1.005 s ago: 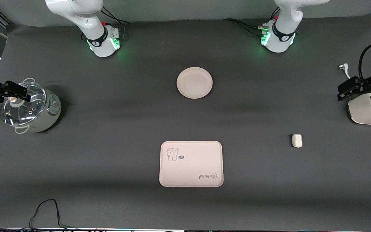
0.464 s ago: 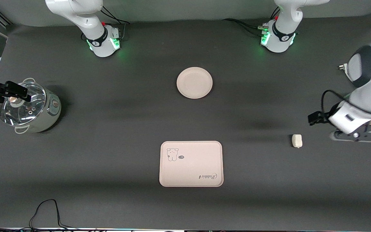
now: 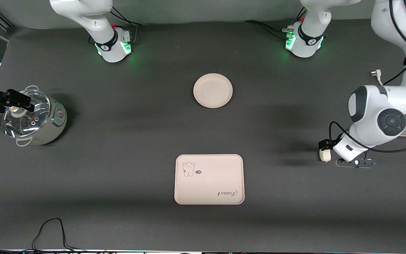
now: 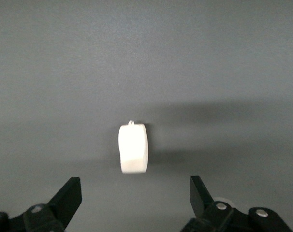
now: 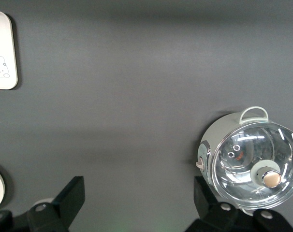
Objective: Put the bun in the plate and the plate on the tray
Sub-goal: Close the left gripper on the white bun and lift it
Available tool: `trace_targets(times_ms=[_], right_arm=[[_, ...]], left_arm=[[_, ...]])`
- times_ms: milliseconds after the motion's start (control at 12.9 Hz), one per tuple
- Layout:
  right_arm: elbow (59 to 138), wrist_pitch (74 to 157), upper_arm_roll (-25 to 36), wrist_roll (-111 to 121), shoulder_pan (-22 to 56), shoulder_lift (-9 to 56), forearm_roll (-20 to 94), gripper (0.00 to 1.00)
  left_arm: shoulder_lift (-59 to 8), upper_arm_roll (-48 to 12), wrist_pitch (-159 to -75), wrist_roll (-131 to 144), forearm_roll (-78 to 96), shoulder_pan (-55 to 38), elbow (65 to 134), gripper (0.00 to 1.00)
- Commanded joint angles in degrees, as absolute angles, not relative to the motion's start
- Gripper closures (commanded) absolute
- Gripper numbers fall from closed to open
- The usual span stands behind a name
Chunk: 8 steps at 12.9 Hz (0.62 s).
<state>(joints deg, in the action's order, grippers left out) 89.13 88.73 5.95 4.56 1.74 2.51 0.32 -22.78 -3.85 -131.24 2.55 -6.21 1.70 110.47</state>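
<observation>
Swinging in from the surface's edge within the last second, the left gripper (image 4: 134, 203) hung over the bun (image 3: 324, 155), jaws spread wide, nothing held. Bun: on the surface, toward the left arm's end, well apart from plate (image 3: 213, 90) and tray (image 3: 209, 179). Right gripper (image 5: 137, 205): waiting over the pot (image 3: 30, 116), jaws apart, empty. Judgement: pickup imminent, 0 placements done.

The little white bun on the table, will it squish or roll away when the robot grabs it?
The small off-white blocky bun looks smooth, so it may slip a little. Its flattish sides suggest it probably won't roll. It is small, so likely light. Whether it squishes I cannot tell. The left pincer hangs open over it.
</observation>
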Motion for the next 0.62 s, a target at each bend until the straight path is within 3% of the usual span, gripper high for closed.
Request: trace_targets(times_ms=[0,309,386,464,541], right_arm=[[88.95,88.95,6.24,4.22,2.11,2.55,0.70,0.00],[88.95,88.95,6.33,4.22,2.11,2.55,0.70,0.00],[88.95,88.95,6.33,4.22,2.11,2.55,0.70,0.00],[88.95,88.95,6.33,4.22,2.11,2.55,0.70,0.00],[88.95,88.95,6.33,4.22,2.11,2.55,0.70,0.00]], left_arm=[[-25.30,-3.69,-140.76,4.56,-7.38,2.02,115.03,0.00],[-28.83,-3.60,-146.25,5.80,-7.38,2.11,116.19,0.03],[-29.26,-3.52,-146.25,5.80,-7.38,2.11,116.19,0.16],[-29.53,-3.52,-146.34,5.54,-7.38,2.20,116.19,0.39],[-29.53,-3.52,-146.16,5.28,-7.38,2.46,116.19,0.77]])
